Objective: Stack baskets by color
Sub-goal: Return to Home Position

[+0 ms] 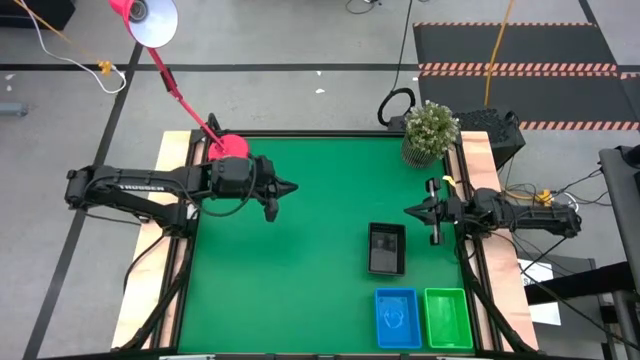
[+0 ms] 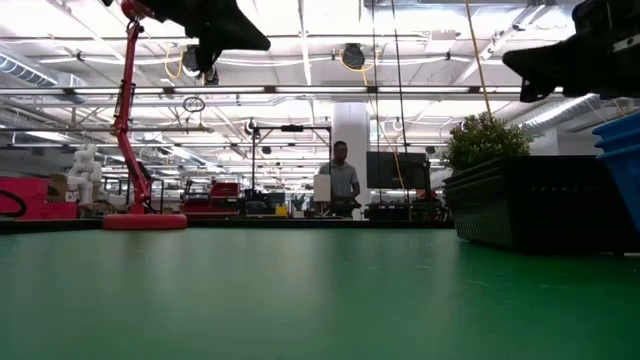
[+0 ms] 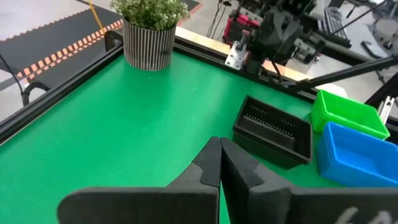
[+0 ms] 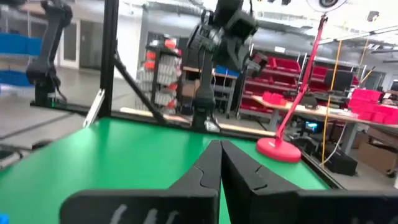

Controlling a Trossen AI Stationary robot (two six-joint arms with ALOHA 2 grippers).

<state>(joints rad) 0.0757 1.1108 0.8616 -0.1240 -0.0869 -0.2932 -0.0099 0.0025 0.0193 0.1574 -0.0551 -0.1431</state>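
With the black basket stack [image 1: 387, 248], blue stack [image 1: 397, 317] and green stack [image 1: 447, 317] seemingly complete, the left gripper [image 1: 285, 188] and right gripper [image 1: 412, 210] hover clear, jaws closed and empty.

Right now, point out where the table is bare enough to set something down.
Widest bare patch: the table's left and middle, between the left gripper and the black baskets. Another lies between the lamp base and the plant. Crowded: the right side, with blue baskets and green baskets side by side, the right gripper hovering nearby.
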